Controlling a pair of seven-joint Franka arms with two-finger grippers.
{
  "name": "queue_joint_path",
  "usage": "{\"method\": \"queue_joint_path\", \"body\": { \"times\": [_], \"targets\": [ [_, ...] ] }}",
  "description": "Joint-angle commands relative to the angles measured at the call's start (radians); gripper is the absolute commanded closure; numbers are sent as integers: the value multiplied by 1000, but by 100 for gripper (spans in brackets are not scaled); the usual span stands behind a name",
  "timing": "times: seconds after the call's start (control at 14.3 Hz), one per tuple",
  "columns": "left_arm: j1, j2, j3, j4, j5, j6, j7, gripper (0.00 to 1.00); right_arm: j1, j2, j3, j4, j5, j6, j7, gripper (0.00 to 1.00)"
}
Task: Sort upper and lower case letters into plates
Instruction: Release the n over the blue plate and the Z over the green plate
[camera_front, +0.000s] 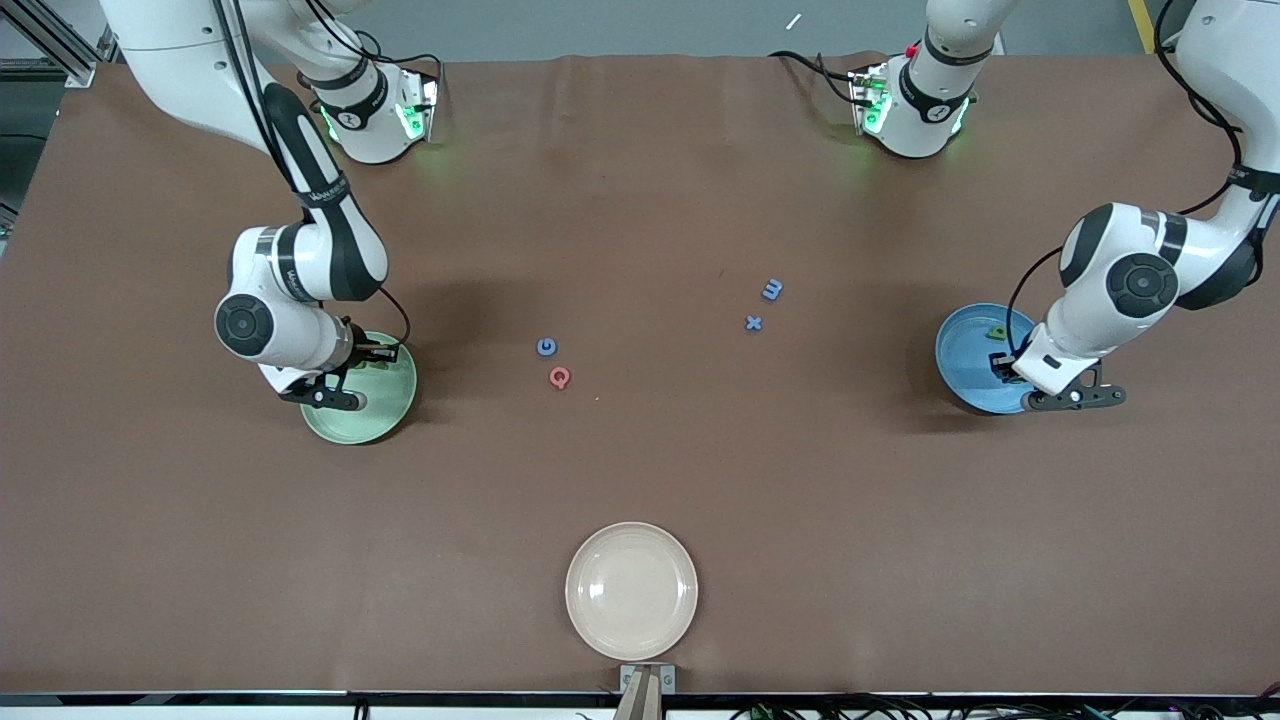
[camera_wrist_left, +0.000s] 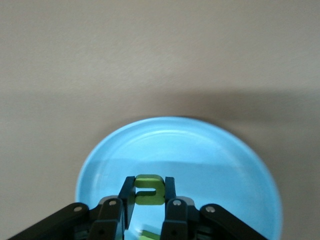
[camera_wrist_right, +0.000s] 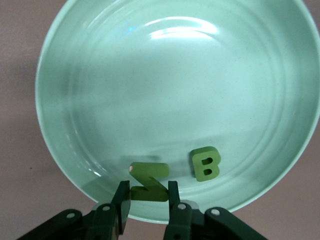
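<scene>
The brown worktop (camera_front: 640, 470) has wide bare stretches between its things. The green plate (camera_front: 385, 410) lies toward the right arm's end, the blue plate (camera_front: 965, 350) toward the left arm's end, and a cream plate (camera_front: 631, 590) sits close to the edge nearest the front camera, well apart from both.

In the middle lie four loose letters: blue G (camera_front: 546, 347) with pink Q (camera_front: 560, 377) just beside it and nearer the camera; blue m (camera_front: 772, 289) and blue x (camera_front: 753, 322) form a second pair toward the left arm's end.

The right arm bends down at the elbow, its right tool (camera_wrist_right: 148, 200) over the green plate close to the rim, pinching a green N (camera_wrist_right: 148, 182) held flat, face up. A green B (camera_wrist_right: 205, 163) lies flat in the plate just beside it.

The left arm reaches in low, its left tool (camera_wrist_left: 149, 197) over the blue plate, fingers pressed onto a green lowercase letter (camera_wrist_left: 148, 190) held between them, its long axis spanning from finger to finger. Another green letter (camera_front: 997, 333) lies in that plate.
</scene>
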Motion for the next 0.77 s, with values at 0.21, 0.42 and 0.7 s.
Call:
{"method": "queue_joint_path", "body": {
  "times": [0.21,0.42,0.7],
  "targets": [
    [55,51,-15,-37,40,39,42,83,1,-26,3,15,1,-37,5,0],
    [55,57,-13,-43,40,41,44,83,12,-44,5,95,4,-154,37,0],
    [66,73,-10,-41,69,44,44,83,107,-58,28,110,37,-142,210,0]
  ]
}}
